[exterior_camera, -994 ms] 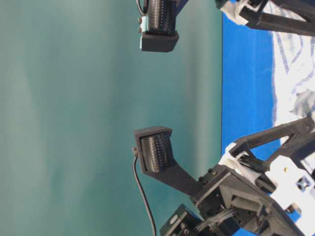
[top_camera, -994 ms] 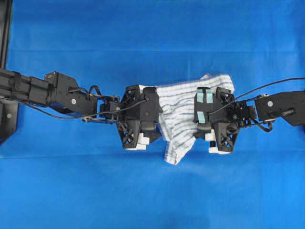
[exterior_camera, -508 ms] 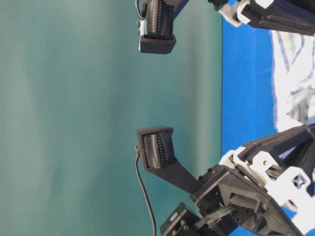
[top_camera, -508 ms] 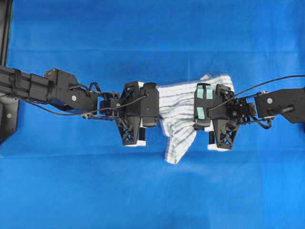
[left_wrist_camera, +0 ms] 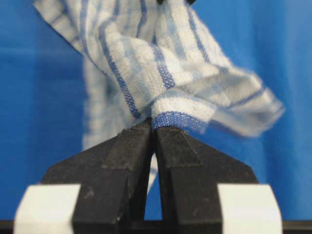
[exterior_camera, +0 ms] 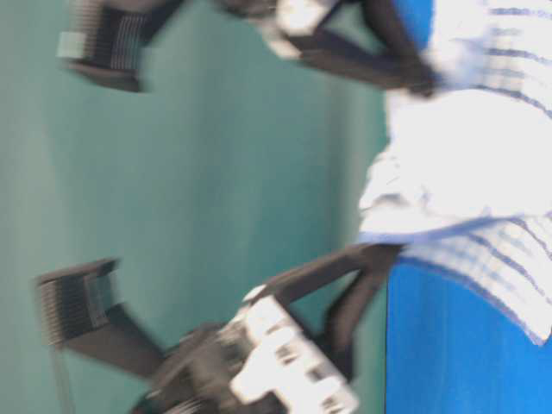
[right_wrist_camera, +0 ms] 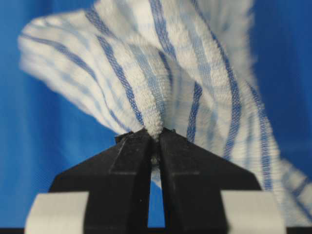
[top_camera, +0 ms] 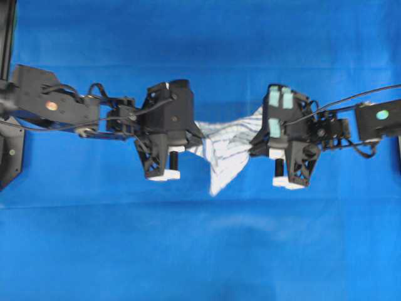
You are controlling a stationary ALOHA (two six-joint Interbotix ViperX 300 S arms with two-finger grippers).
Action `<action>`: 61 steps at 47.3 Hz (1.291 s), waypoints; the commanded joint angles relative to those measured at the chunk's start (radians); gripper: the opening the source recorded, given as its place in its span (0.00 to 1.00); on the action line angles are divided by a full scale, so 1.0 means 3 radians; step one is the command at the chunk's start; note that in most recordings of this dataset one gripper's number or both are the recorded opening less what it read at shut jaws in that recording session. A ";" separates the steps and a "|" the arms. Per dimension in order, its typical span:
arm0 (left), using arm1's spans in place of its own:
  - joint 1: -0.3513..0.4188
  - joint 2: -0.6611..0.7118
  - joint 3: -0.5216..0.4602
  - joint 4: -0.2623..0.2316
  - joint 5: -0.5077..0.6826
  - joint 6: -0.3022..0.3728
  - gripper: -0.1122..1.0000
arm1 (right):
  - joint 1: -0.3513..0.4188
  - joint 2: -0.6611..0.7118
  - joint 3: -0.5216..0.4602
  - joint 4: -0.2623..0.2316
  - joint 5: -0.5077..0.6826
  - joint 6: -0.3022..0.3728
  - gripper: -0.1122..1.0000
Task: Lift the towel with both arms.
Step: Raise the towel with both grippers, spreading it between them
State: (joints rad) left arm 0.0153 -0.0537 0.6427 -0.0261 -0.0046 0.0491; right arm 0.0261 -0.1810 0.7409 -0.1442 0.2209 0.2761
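Observation:
The towel (top_camera: 225, 147), white with blue stripes, hangs bunched between my two grippers, and one corner droops toward the blue table covering (top_camera: 200, 251). My left gripper (top_camera: 193, 133) is shut on the towel's left end. In the left wrist view its jaws (left_wrist_camera: 154, 127) pinch a folded blue-edged hem of the towel (left_wrist_camera: 161, 73). My right gripper (top_camera: 255, 143), with teal pads on its top, is shut on the right end. The right wrist view shows its tips (right_wrist_camera: 155, 134) squeezing a fold of the towel (right_wrist_camera: 165, 68). The table-level view is blurred, but the towel (exterior_camera: 466, 147) is off the surface there.
A black frame (top_camera: 7, 125) stands at the left edge of the overhead view. A cable (top_camera: 351, 100) arcs over the right arm. The blue covering spreads wide in front of and behind the arms.
Both grippers have gone from open to shut on the towel's ends. They have risen, so the towel has left the table and hangs narrow between them.

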 commanded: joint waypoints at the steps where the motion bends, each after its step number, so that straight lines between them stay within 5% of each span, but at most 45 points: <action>1: 0.0026 -0.0281 -0.0036 -0.0005 0.0153 0.0000 0.11 | -0.0026 -0.0261 -0.0235 -0.0015 0.0245 -0.0005 0.15; 17: 0.0123 -0.1048 -0.0353 0.0010 0.0946 0.0020 0.11 | -0.0082 -0.0629 -0.1115 -0.0343 0.1207 -0.0020 0.15; 39: 0.0159 -0.1841 -0.0813 0.0026 0.1473 0.0097 0.11 | -0.0082 -0.0629 -0.2224 -0.0568 0.1667 -0.0046 0.15; 61: 0.0159 -0.2045 -0.0833 0.0020 0.1457 0.0337 0.11 | -0.0082 -0.0583 -0.2429 -0.0562 0.1728 -0.0184 0.15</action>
State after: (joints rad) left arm 0.0614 -0.6673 0.4157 -0.0199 0.4387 0.1534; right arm 0.0046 -0.3497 0.0383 -0.3114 0.7332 0.2240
